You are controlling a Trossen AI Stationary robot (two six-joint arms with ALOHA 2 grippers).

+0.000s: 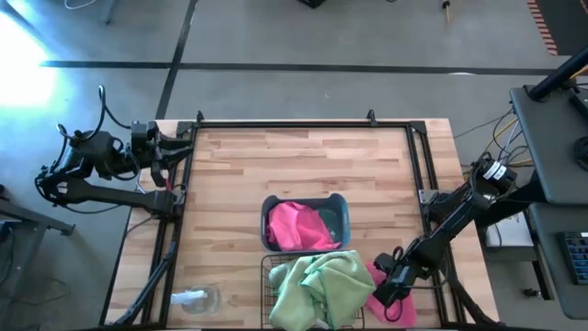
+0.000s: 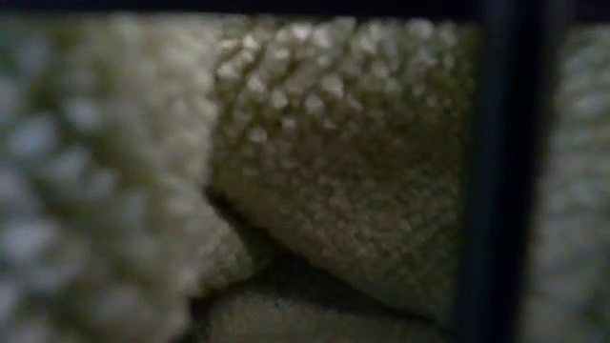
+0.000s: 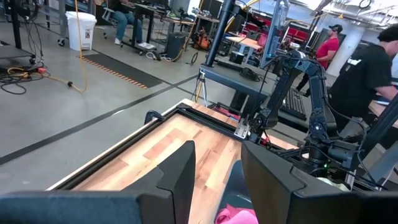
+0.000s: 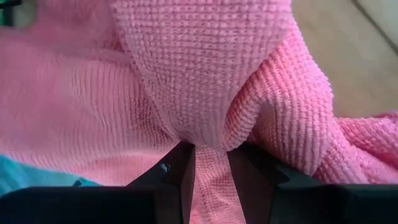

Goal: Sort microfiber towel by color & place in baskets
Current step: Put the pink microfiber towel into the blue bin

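Table and workshop surroundings

A light wooden table (image 1: 303, 170) with a black frame (image 1: 303, 122) around its edge stands on a grey concrete floor (image 1: 276, 37) marked with dark lines. A small white-and-clear object (image 1: 195, 298) lies near the table's front left corner. Beyond the table, a white bin (image 3: 81, 30), a seated person (image 3: 127, 18) and two standing people (image 3: 367, 62) show among workbenches.
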